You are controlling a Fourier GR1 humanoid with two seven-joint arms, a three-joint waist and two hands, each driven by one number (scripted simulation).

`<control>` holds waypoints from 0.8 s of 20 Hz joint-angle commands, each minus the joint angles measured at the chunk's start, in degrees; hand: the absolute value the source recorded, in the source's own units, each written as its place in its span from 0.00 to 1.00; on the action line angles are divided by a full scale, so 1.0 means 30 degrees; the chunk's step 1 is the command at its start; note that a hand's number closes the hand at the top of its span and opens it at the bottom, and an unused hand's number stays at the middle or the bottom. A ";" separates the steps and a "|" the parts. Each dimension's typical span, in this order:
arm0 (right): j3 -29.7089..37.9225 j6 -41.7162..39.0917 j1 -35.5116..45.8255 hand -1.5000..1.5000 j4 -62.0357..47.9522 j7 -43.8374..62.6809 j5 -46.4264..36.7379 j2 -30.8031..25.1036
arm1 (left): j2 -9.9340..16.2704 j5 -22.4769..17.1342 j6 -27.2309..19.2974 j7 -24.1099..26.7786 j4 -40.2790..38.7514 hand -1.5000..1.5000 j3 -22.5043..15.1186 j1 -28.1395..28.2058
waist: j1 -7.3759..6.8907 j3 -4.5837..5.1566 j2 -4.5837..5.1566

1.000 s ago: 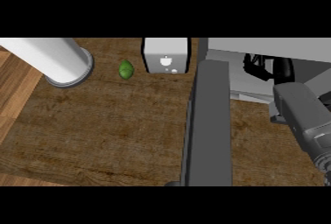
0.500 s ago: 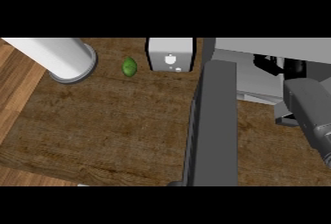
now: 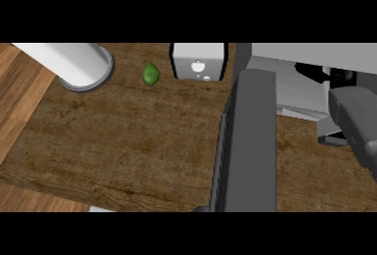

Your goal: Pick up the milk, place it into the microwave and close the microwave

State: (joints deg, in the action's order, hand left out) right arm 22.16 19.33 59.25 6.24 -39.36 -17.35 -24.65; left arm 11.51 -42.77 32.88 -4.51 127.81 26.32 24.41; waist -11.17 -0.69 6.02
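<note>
Milk (image 3: 197, 61) already taken to microwave, microwave door (image 3: 247, 144) open; my right hand (image 3: 327, 74) reaching inside, fingers' state unreadable.

It was a kitchen. A dark wood-grain tabletop (image 3: 110, 144) carried a grey microwave (image 3: 302, 74) with its door (image 3: 247, 144) swung open, a silver toaster-like appliance (image 3: 197, 61) and a small green vegetable (image 3: 151, 73), with lighter wooden flooring (image 3: 18, 79) alongside.

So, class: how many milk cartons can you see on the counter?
0. A silver toaster-like appliance stands at the counter's far edge, between the small green item and the open microwave door. Milk cartons may be hidden.
</note>
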 commanded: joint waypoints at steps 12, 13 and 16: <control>0.0710 -0.0128 0.0862 0.00 0.0113 -0.0102 0.0598 0.0515 | 0.0500 0.0940 0.0006 -0.0128 -0.0442 0.00 0.0026 -0.0864 | -0.0439 -0.0066 0.0031; 0.0818 -0.1156 0.1210 0.00 0.0201 -0.0296 0.0768 0.0656 | 0.0685 0.0777 0.0010 -0.0283 -0.0716 0.00 0.0105 -0.0834 | -0.0355 -0.0045 -0.0108; 0.0029 -0.2326 0.1511 0.00 -0.0420 0.0267 0.0030 0.1139 | 0.0678 0.1013 -0.0013 -0.0161 -0.0438 0.00 0.0075 -0.1114 | -0.0624 0.0039 -0.0144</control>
State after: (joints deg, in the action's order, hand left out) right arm 23.09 16.47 62.25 6.01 -39.46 -16.63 -22.97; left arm 13.33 -40.21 32.97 -5.07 126.40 26.47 21.78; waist -12.55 -0.71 6.00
